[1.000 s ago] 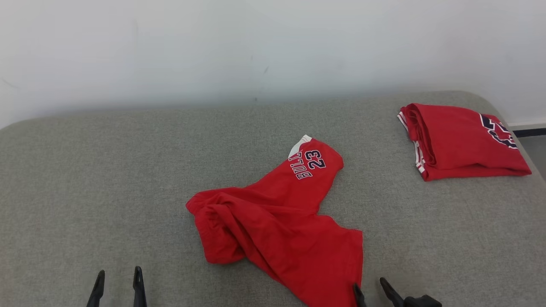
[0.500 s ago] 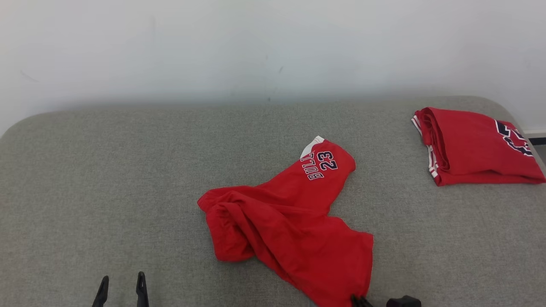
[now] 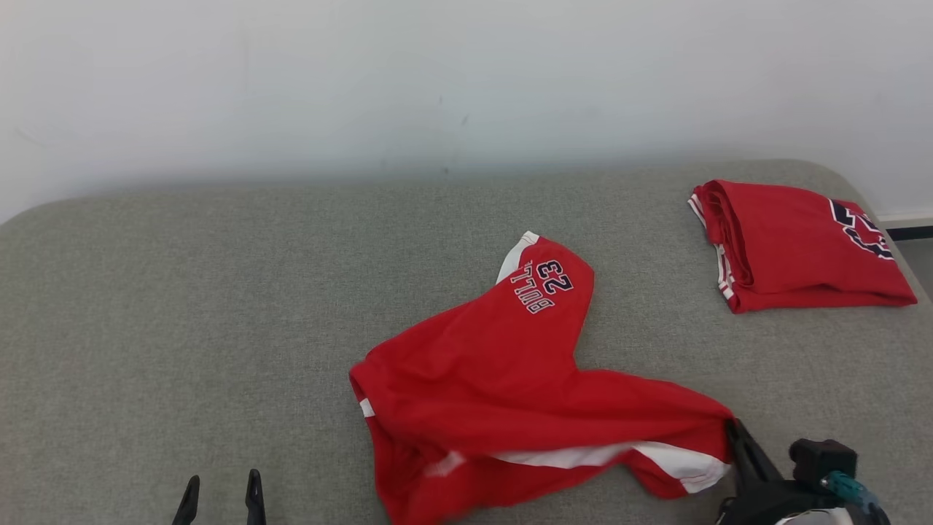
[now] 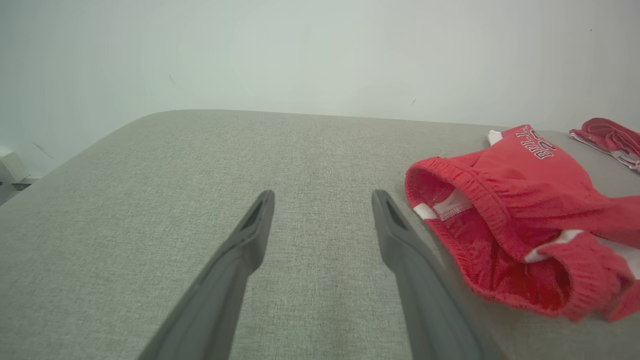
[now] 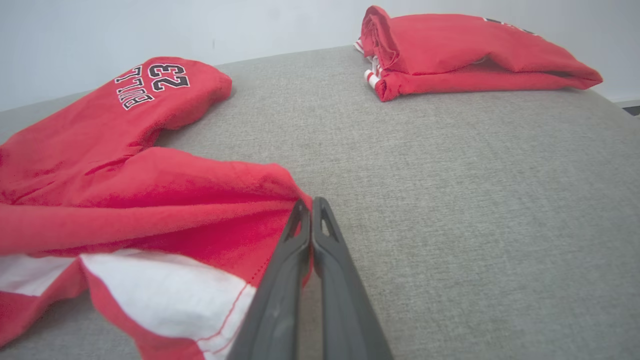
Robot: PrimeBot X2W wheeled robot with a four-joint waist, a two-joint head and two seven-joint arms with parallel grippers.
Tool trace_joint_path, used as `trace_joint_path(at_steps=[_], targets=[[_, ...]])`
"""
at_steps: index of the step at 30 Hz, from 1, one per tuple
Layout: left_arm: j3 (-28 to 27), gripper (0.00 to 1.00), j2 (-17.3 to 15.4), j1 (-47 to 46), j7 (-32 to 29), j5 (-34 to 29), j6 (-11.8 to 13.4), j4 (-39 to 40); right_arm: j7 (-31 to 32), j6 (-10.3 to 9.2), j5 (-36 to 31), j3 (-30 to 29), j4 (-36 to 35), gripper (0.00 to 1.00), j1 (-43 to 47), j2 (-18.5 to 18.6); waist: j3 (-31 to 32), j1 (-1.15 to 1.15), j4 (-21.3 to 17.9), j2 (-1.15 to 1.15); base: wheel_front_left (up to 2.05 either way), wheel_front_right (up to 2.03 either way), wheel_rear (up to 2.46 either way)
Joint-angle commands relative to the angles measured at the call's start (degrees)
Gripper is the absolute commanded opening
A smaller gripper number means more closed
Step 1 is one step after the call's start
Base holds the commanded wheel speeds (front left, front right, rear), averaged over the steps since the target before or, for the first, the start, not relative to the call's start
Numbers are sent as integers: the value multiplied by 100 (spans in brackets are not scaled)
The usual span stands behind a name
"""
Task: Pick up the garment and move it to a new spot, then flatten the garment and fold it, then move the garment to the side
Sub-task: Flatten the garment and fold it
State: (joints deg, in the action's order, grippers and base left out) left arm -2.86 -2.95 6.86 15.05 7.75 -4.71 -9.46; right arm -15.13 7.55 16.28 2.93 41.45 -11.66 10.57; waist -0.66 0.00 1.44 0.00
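One folded garment (image 3: 794,244) aside, right jaws clamped on shorts (image 3: 496,379), left jaws apart

Noted: crumpled red fabric shorts (image 3: 496,379) lie on the grey upholstered cushion surface (image 3: 182,328), right of centre. At 2 o'clock from them, well apart, lies a folded red fabric garment (image 3: 794,248). At 12 o'clock, behind the surface, stands a white wall (image 3: 437,73). At 8 o'clock, apart, the left gripper (image 3: 222,480); at 4 o'clock, touching the hem, the right gripper (image 3: 735,430).
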Motion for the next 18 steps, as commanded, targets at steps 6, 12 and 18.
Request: trace_joint_path(at_steps=[6,12,18], targets=[[114,100,9,10,17,82,19,-69,19,-17,214,85,248,0,-148,291,21,0,-22,0,0,0,0],[250,100,9,-17,17,98,-9,-102,42,-17,358,499,534,100,-359,431,66,0,34,0,0,0,0],[576,100,9,-13,17,236,-102,-188,-5,-17,251,382,57,100,-245,431,157,0,42,0,0,0,0]])
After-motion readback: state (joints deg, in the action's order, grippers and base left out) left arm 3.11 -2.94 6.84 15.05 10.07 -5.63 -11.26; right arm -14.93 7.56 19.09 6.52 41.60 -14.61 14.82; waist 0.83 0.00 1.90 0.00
